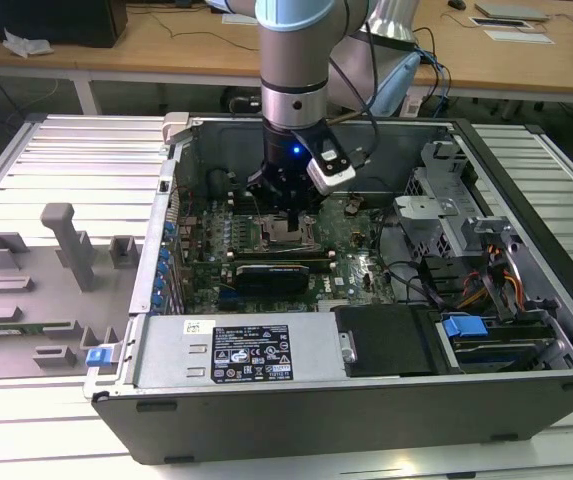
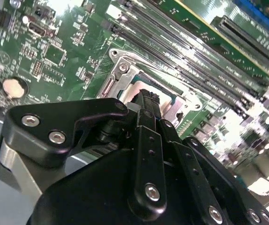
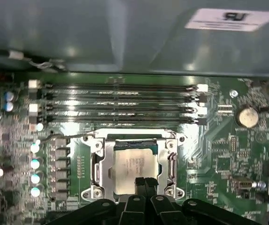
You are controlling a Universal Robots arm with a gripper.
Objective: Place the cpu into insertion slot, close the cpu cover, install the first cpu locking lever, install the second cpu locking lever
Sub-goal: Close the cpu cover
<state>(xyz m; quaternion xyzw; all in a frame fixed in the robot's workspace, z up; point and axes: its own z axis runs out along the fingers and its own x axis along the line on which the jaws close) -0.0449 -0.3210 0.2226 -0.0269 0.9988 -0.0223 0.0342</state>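
Observation:
In the first wrist view the cpu [image 3: 133, 161], a pale square chip, lies flat in the insertion slot [image 3: 134, 140] on the green motherboard [image 3: 228, 154]. The silvery cpu cover [image 3: 101, 161] lies down around it, framing the chip. My gripper [image 3: 144, 182] hangs right over the chip's near edge, its two black fingertips pressed together with nothing between them. The second wrist view shows the same fingertips [image 2: 148, 97] above the socket frame [image 2: 125, 70]. Seen from the exterior view, the gripper [image 1: 284, 215] reaches down into the open computer case onto the socket [image 1: 288, 236].
Several long memory slots [image 3: 120, 101] run beside the socket. A round coin battery [image 3: 247, 116] sits further along the board. The case walls [image 1: 166, 200], a black card [image 1: 271, 272], cables and a drive bay [image 1: 486, 330] surround the board. A grey fixture tray [image 1: 46, 280] lies at the exterior view's left.

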